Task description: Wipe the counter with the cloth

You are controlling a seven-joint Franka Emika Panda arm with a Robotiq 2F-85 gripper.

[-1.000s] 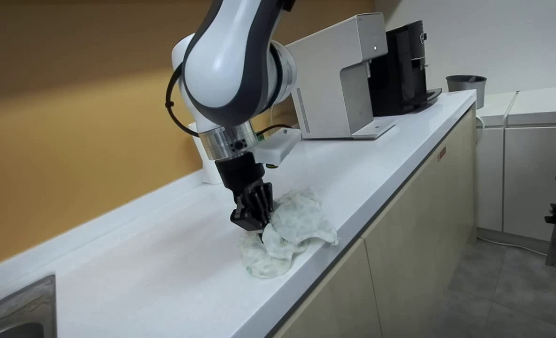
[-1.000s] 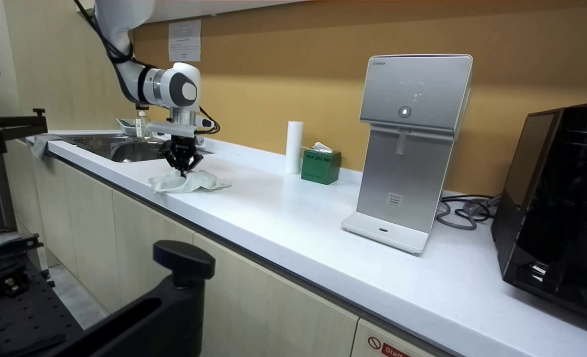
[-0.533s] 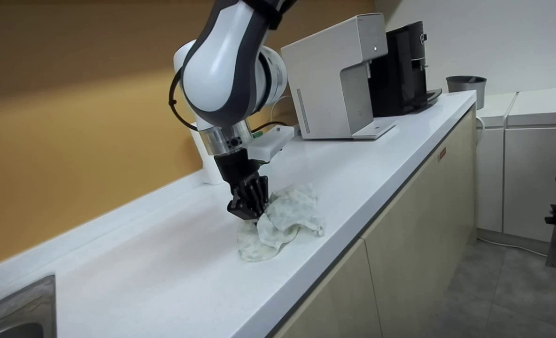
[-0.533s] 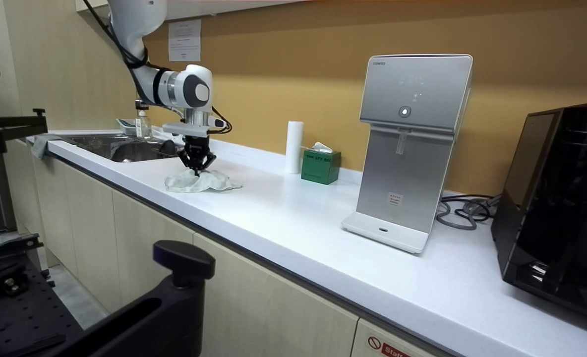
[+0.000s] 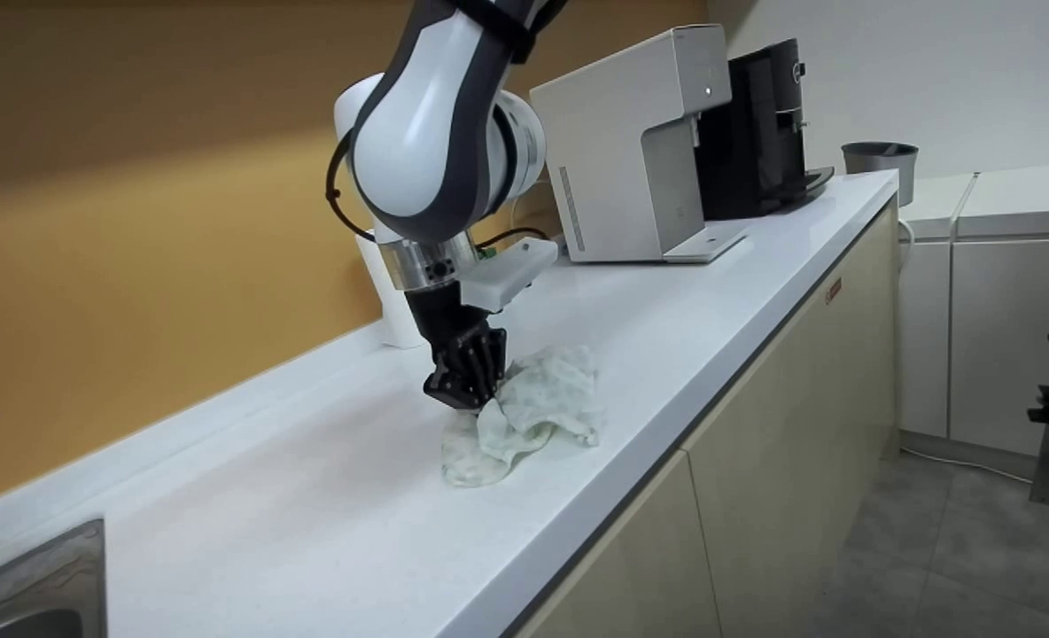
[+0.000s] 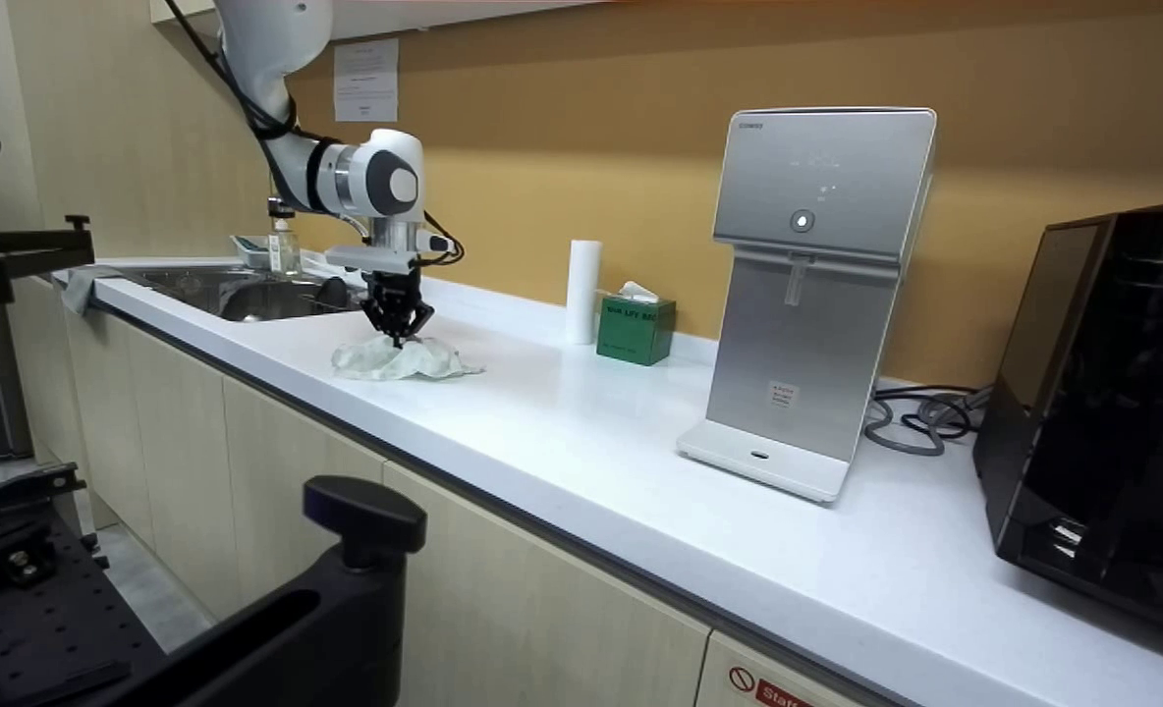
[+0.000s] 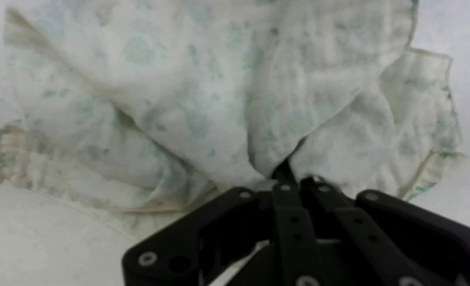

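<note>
A pale cloth with green and grey blotches lies crumpled on the white counter (image 5: 268, 532). The cloth shows in both exterior views (image 5: 547, 399) (image 6: 434, 361) and fills much of the wrist view (image 7: 195, 99). My black gripper points down at the cloth in both exterior views (image 5: 480, 408) (image 6: 398, 340). In the wrist view my gripper (image 7: 288, 174) has its fingers close together, pinching a bunched fold of the cloth. The fingertips are partly hidden in the folds. The cloth rests on the counter, a little back from its front edge.
A grey water dispenser (image 6: 807, 344), a green tissue box (image 6: 633, 329) and a white paper roll (image 6: 582, 295) stand along the back wall. A black machine (image 6: 1112, 422) stands at the far end. A metal sink (image 6: 267, 299) is at the opposite end.
Over the last second my gripper has dragged the cloth from the counter's front edge back toward the wall. Within the last half second it has shifted only slightly. The grip is unchanged.
</note>
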